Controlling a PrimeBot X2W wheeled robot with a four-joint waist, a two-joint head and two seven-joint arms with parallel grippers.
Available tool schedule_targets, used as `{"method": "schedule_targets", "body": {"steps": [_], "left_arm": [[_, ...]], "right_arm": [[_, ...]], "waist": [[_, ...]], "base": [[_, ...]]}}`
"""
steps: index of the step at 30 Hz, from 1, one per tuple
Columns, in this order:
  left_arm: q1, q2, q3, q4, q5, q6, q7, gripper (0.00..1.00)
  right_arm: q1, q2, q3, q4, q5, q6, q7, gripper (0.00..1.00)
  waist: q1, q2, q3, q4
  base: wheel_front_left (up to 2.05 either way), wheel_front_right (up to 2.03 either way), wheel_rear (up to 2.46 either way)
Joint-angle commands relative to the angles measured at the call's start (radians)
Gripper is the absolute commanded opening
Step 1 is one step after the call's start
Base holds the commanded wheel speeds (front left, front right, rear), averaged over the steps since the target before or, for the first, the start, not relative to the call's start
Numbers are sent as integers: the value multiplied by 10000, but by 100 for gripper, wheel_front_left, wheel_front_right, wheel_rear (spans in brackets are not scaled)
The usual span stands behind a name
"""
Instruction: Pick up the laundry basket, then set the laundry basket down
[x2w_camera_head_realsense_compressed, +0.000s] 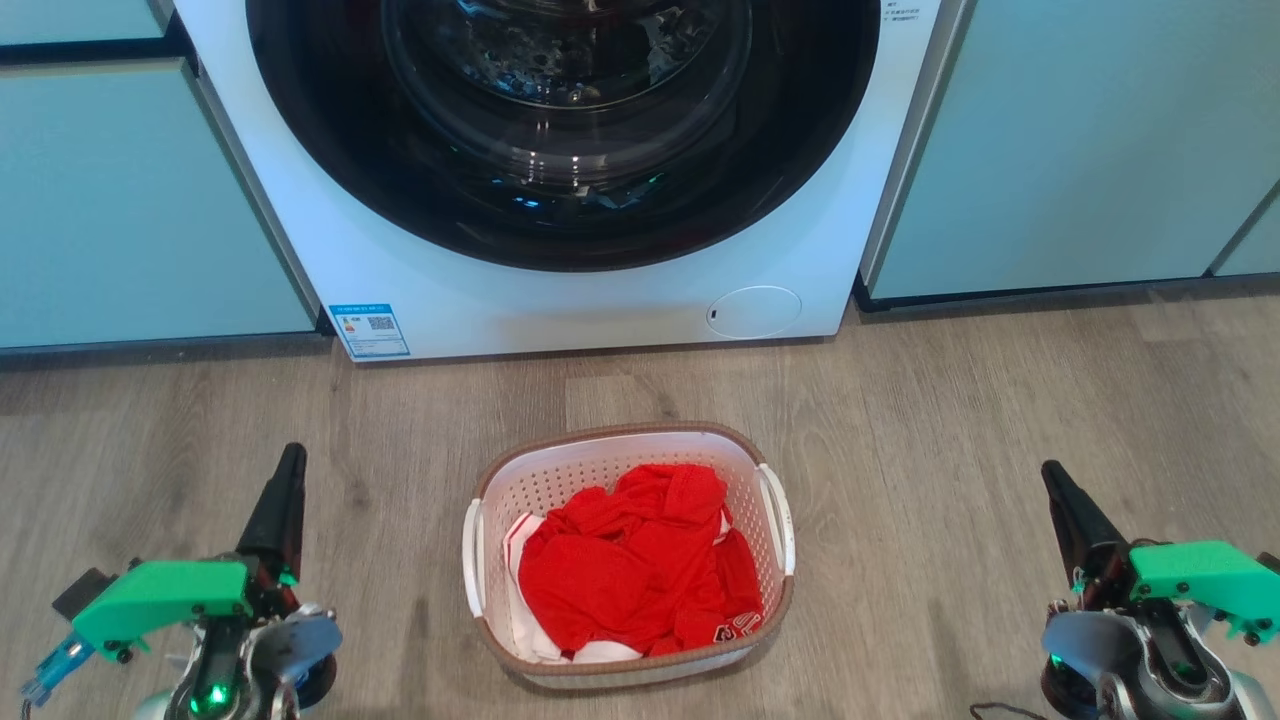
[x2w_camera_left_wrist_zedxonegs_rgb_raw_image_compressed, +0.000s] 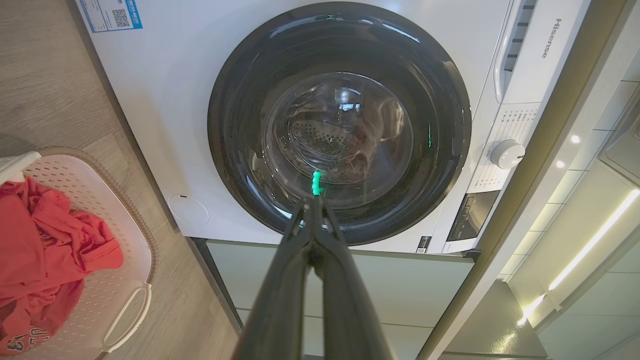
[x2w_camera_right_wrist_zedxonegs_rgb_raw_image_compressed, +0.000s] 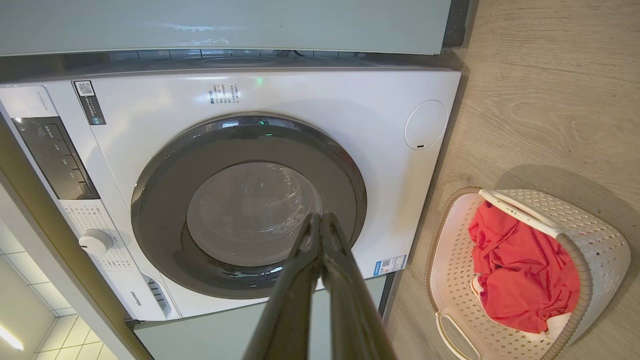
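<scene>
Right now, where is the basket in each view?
Head view: basket at bottom centre; washer above it.
Left wrist view: basket at lower left edge, cut off; washer to its right.
Right wrist view: basket at lower right; washer to its left.
Shared landmark: the washer.

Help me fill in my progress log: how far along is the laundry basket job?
Done: nothing that shows; the laundry basket sits on the floor before the washing machine, red clothes inside. In hand: nothing; the left gripper and right gripper are shut, apart from it on either side. To do: grip its handles, lift, set it down.
</scene>
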Motion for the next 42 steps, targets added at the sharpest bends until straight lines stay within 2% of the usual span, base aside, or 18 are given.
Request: {"method": "schedule_targets", "body": {"steps": [1,42], "left_arm": [[-489,85,355,-296,28,-67,74,0],[-488,85,355,-296,28,-67,73,0]], "right_arm": [[-475,-74,177,-309,-98,27,76,0],[-475,-74,179,-309,-96,27,75,0]], "waist": [[0,-1,0,0],[0,-1,0,0]], "base": [[0,0,0],[0,0,0]]}}
